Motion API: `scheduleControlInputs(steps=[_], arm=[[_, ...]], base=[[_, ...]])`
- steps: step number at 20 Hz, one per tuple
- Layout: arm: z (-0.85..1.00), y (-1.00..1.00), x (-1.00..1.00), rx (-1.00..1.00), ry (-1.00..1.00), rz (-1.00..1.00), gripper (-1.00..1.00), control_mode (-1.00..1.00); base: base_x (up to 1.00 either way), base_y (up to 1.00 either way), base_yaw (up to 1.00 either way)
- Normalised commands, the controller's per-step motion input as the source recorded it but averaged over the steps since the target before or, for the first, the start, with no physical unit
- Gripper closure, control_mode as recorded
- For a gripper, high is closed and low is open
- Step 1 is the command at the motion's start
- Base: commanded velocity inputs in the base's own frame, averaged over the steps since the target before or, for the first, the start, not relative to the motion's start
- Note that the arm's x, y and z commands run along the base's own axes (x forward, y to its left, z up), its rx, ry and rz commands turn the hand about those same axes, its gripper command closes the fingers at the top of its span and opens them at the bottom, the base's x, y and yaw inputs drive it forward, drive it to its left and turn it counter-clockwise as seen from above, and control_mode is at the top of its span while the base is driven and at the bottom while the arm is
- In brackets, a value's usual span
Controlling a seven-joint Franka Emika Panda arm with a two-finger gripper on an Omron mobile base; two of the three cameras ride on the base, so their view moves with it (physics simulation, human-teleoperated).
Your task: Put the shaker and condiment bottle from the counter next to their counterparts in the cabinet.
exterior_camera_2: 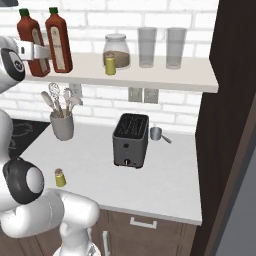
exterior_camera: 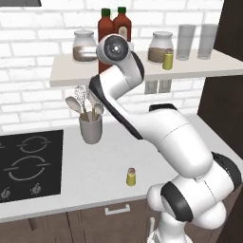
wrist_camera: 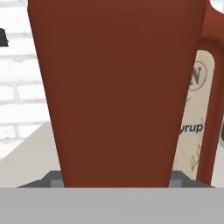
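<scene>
The cabinet (exterior_camera_2: 165, 75) runs along the brick wall, and on it 2 red bottles stand side by side. The gripper (exterior_camera_2: 31, 50) clasps the condiment bottle (exterior_camera_2: 29, 35) around its body, just beside its labelled counterpart (exterior_camera_2: 59, 42). It looks tall, rigid and smooth-sided, likely tippy, so a mid-body hold suits it. Down on the counter (exterior_camera_2: 170, 175), the tiny shaker (exterior_camera: 131, 176) waits, light and easily knocked; pinch it around its middle.

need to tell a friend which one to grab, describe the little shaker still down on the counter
Start at the grey counter under the white wall shelf. Between the black cooktop and the robot's white base, near the front edge, stands the shaker. It is tiny, yellow and tan-capped, standing alone, while its twin sits up on the shelf beside a glass jar.
</scene>
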Motion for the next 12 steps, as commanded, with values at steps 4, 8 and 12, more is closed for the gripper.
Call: scheduleControlInputs(steps=[4, 8, 12], arm=[[-0.30, 0.00, 0.36, 0.00, 0.00, 0.00, 1.00, -1.00], [-0.39, 0.03, 0.38, 0.00, 0.00, 0.00, 1.00, -1.00], [-0.39, 0.04, 0.47, 0.00, 0.00, 0.00, 1.00, -1.00]], base=[[0.00, 0.00, 0.00], [0.00, 0.00, 0.00], [0.00, 0.00, 0.00]])
